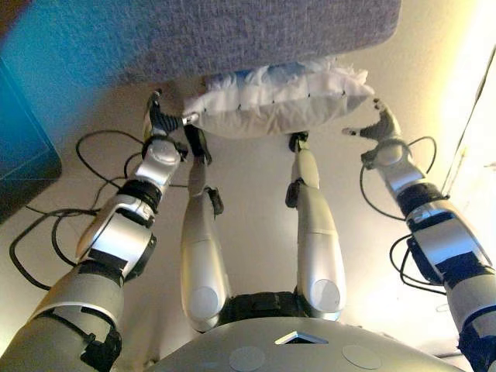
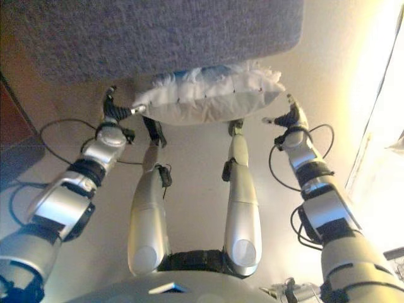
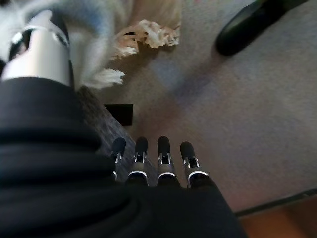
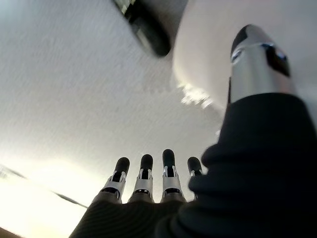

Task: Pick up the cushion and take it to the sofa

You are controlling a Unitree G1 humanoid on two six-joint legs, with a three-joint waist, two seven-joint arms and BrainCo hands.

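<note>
A white cushion (image 1: 275, 97) with a frilled edge hangs level at the front edge of the grey sofa (image 1: 256, 31), between my two hands. My left hand (image 1: 159, 116) is at its left corner, fingers (image 3: 163, 148) straight, thumb against the corner by the fringe (image 3: 148, 32). At the cushion's right corner is my right hand (image 1: 380, 124), also open, with its fingers (image 4: 146, 173) straight and its thumb next to the cushion (image 4: 208, 59). I cannot tell whether the cushion rests on the sofa or is pressed between the hands.
Pale carpet (image 1: 256, 178) lies below the cushion. A blue-green block (image 1: 23, 147) stands at the left. Bright light comes from a pale curtain or window (image 1: 480, 155) at the right.
</note>
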